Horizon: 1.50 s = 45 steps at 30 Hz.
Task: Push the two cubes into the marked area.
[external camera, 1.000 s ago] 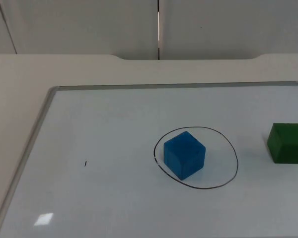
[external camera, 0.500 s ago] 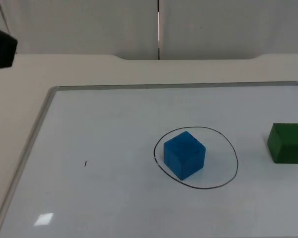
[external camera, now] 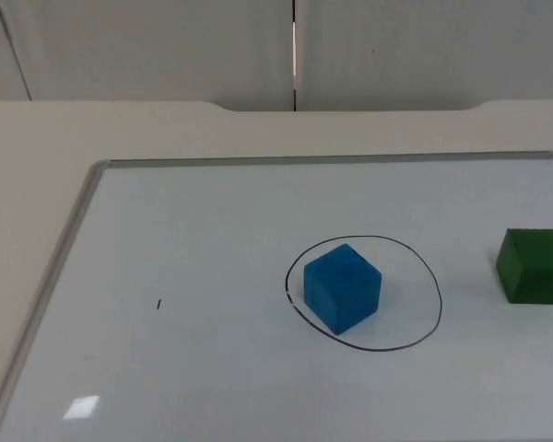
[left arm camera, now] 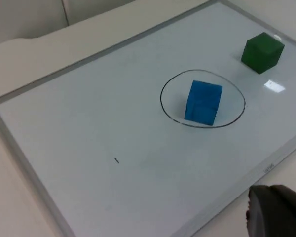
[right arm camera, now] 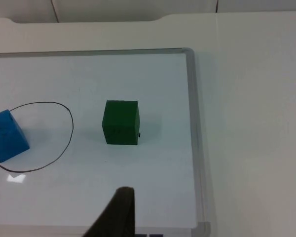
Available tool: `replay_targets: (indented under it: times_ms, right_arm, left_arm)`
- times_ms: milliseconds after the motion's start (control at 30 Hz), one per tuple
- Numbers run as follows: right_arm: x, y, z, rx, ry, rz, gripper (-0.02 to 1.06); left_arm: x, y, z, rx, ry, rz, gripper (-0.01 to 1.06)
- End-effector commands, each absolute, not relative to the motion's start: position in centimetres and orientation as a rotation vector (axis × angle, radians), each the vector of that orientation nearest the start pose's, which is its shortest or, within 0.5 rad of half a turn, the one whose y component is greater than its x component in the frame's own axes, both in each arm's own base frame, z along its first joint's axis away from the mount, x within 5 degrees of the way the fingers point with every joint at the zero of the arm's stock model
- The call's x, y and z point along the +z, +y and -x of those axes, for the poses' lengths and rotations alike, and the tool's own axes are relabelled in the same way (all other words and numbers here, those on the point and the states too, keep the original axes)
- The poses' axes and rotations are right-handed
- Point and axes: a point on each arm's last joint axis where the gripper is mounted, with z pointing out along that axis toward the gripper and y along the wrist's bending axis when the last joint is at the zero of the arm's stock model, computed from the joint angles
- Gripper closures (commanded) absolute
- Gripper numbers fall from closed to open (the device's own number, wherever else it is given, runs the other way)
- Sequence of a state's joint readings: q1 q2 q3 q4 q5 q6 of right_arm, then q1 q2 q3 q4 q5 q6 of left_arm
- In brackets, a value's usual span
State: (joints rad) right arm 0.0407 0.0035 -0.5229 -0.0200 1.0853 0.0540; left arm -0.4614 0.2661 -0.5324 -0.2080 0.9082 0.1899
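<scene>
On the whiteboard [external camera: 212, 230] the blue cube [external camera: 342, 286] sits inside the drawn ring [external camera: 415, 258], green cube [external camera: 534, 265] well outside toward the right arm's side, so judged the right gripper's [right arm camera: 119, 207] push; left gripper is shut, finger state of the right gripper cannot be told

- We are seeing the blue cube [left arm camera: 203, 101] sitting inside the drawn black ring [left arm camera: 203, 105] on the whiteboard [left arm camera: 89, 128].
- The green cube [left arm camera: 262, 52] is sitting outside the ring, near the board's right edge.
- A black fingertip [left arm camera: 276, 212] of our left hand is hanging off the board.
</scene>
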Motion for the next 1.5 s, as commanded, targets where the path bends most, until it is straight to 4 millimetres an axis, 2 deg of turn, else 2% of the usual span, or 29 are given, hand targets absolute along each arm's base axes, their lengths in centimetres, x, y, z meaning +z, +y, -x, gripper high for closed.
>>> replay_targets:
  times_ms: [0,233,333,433,633,1233,1467]
  right_arm:
    - [28.0,-0.2,0.7,0.038,2.045,-0.012,0.00]
    - [28.0,-0.2,0.7,0.038,2.045,-0.012,0.00]
    - [28.0,-0.2,0.7,0.038,2.045,-0.012,0.00]
    - [28.1,-0.2,0.7,0.042,2.043,-0.012,0.00]
    - [28.1,-0.2,0.7,0.040,2.043,-0.012,0.00]
    - [28.1,-0.2,0.7,0.037,2.043,-0.012,0.00]
    - [28.1,0.3,0.8,0.111,2.044,-0.011,0.00]
  left_arm:
    - [28.9,-2.6,-2.4,-0.392,2.033,-0.628,1.05]
    - [29.2,-1.2,0.2,-0.399,1.861,-0.576,1.05]
    - [29.2,-1.0,0.7,-0.402,1.830,-0.570,1.05]
    - [29.0,-0.9,1.0,-0.403,1.871,-0.581,1.05]
    - [27.4,-0.5,0.8,-0.322,1.989,-0.612,1.05]
    - [27.5,-0.2,0.7,-0.313,2.005,-0.542,1.05]
    - [27.5,-0.2,0.7,-0.314,2.006,-0.539,1.05]
